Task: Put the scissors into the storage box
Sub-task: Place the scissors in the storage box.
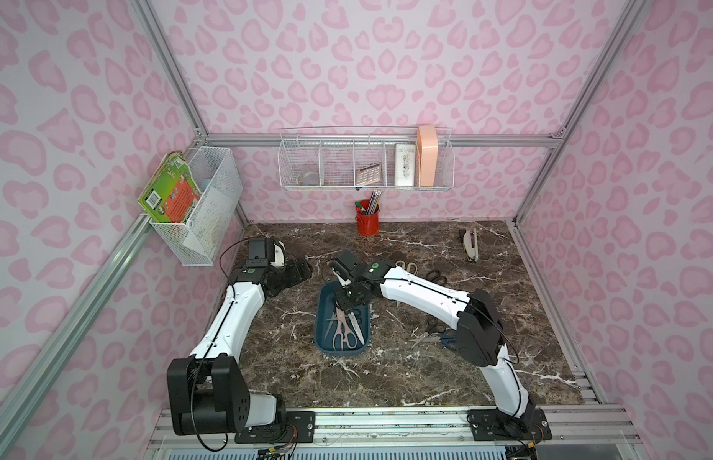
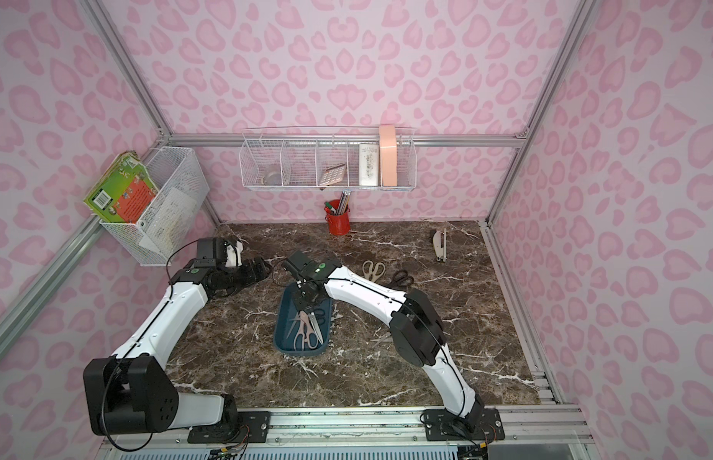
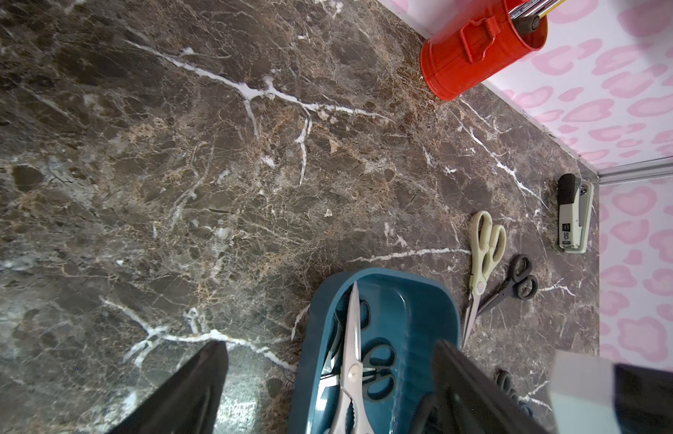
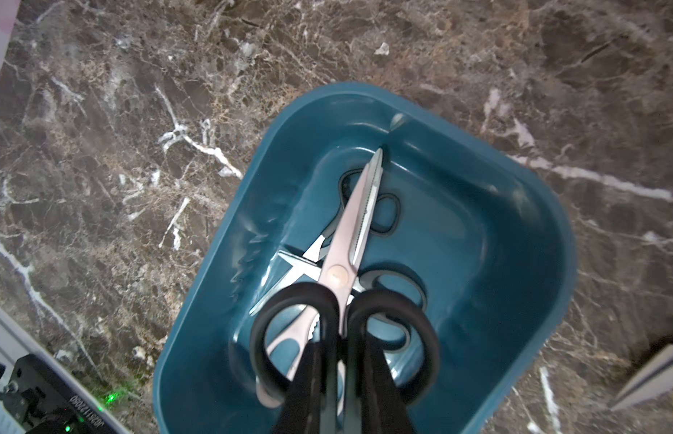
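Right gripper (image 4: 340,375) pinches black-handled scissors (image 4: 338,276) at the loops, tips down over the box (image 4: 522,240) — prob. stiff, light, slick steel, so loops = safest hold. Left gripper (image 1: 298,271) spread, empty.

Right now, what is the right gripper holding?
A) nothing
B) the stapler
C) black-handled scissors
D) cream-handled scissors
C: in the right wrist view the right gripper is clamped between the handle loops of the black-handled scissors, whose blades point into the storage box. The cream-handled scissors and the stapler lie on the table.
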